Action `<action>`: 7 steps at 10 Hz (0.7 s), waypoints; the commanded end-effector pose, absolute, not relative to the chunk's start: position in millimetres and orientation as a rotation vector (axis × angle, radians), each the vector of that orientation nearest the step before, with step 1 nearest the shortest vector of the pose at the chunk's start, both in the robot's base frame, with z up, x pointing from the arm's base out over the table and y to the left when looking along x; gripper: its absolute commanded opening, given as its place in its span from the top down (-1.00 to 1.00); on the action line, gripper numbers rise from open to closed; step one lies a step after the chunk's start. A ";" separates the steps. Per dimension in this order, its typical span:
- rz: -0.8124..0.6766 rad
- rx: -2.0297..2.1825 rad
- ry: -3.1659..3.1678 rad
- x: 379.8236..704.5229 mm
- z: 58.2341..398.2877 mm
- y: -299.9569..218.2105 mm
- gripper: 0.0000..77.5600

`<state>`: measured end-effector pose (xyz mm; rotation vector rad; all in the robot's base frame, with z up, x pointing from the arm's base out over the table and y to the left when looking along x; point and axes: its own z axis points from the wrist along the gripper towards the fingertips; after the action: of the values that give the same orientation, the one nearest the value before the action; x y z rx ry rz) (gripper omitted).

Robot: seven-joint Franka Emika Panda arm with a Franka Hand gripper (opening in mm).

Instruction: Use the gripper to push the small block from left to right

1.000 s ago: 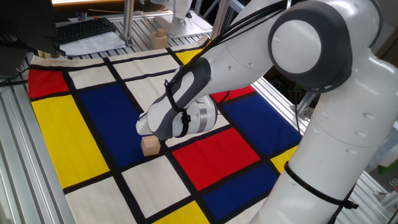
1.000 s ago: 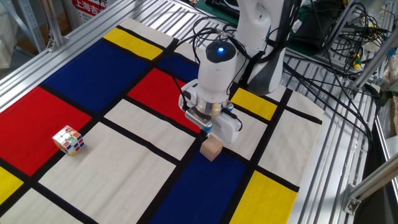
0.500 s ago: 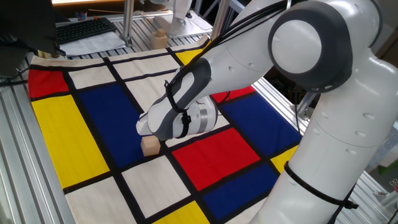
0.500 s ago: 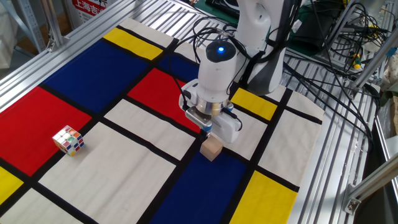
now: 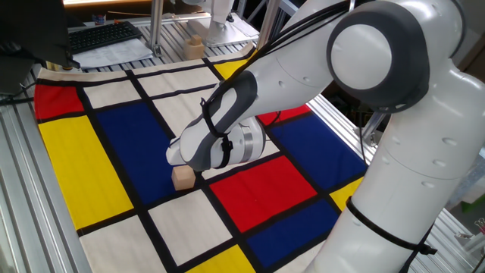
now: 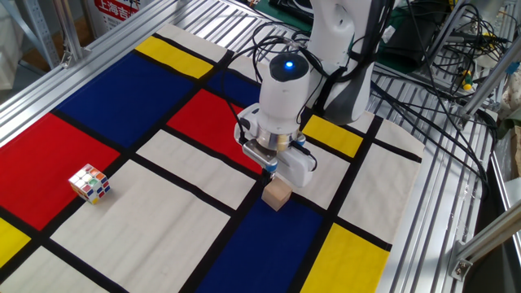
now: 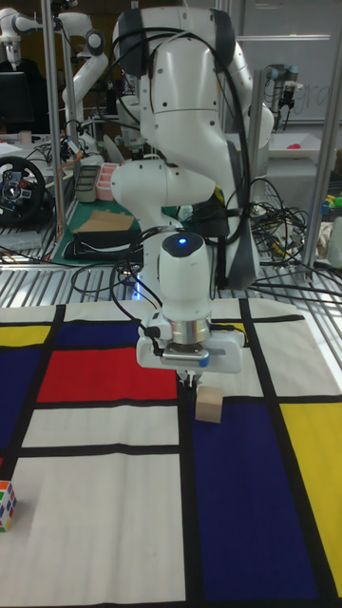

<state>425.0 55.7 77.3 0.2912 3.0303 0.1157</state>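
Item: end effector, black tip under white-grey housing, lowered just beside the small block; its fingers are together. Item: small block, tan wooden cube, resting on the surface at the black line where a white panel meets a blue one. Item: multicoloured puzzle cube, well apart, on a white panel near the red one

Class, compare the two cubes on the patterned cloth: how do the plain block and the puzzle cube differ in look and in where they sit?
Colour: the small block is plain light tan, while the puzzle cube has multicoloured faces.
Place: the small block lies on a black line by a blue panel, right beside the gripper; the puzzle cube sits far from the arm, at a red panel's edge.
Both are small cubes of similar size.
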 end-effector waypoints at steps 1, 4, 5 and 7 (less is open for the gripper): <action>0.005 0.083 3.106 443.9 85.0 52.1 1.00; -0.010 0.031 3.156 447.1 85.3 55.6 1.00; -0.017 0.024 3.157 447.7 86.6 56.2 1.00; -0.020 0.018 3.155 449.4 87.1 56.2 1.00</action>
<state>436.8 55.7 81.7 0.1465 3.1061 0.0478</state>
